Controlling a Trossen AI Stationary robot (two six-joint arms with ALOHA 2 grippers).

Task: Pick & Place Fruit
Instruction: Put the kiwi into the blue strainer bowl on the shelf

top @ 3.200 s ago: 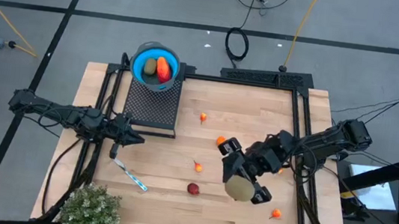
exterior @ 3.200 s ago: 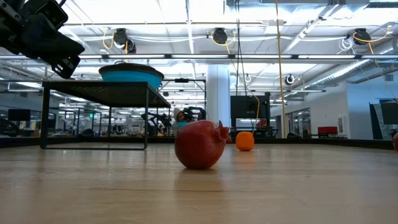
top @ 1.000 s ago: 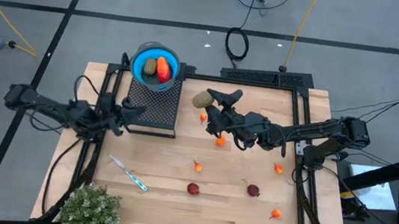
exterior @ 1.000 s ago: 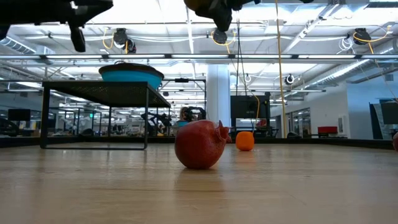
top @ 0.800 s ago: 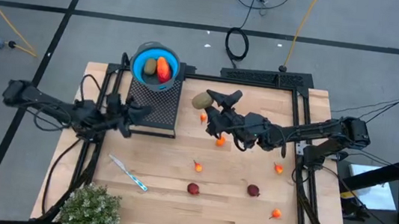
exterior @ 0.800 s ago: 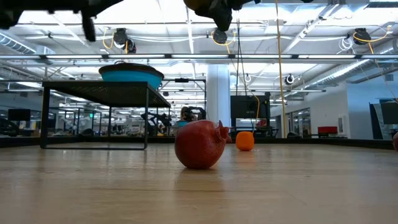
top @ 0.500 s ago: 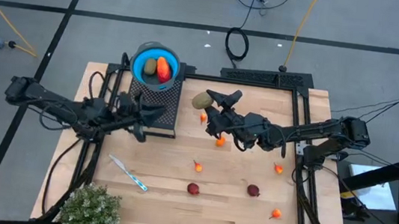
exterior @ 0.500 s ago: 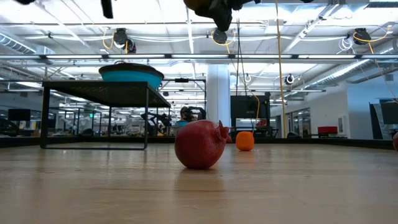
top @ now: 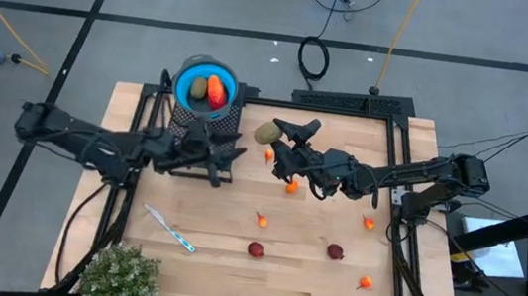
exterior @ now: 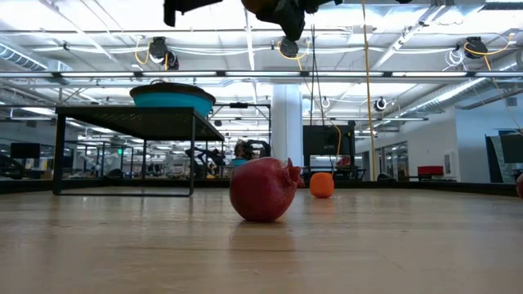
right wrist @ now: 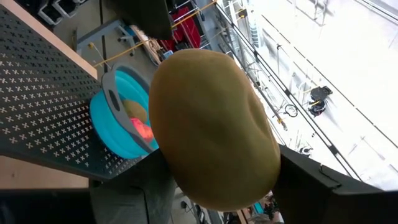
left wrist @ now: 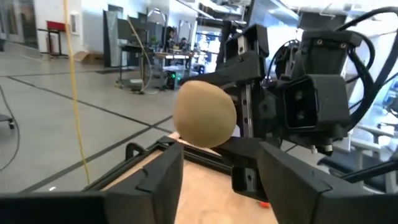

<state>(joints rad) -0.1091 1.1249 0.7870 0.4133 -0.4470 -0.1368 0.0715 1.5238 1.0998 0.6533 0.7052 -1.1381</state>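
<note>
- Two claws now face each other over the back of the desk (top: 329,275): the left claw (top: 228,154) has swung across from the desk's left edge, its fingers spread apart, pointing at the right claw (top: 278,135).
- Right claw is clamped on an olive-brown oval fruit (top: 267,131), held in the air beside the black rack (top: 207,144); likely a handover.
- Blue bowl (top: 190,77) on the rack holds another olive oval and a red-orange piece.
- Small red and orange fruit lie scattered on the desk.
</note>
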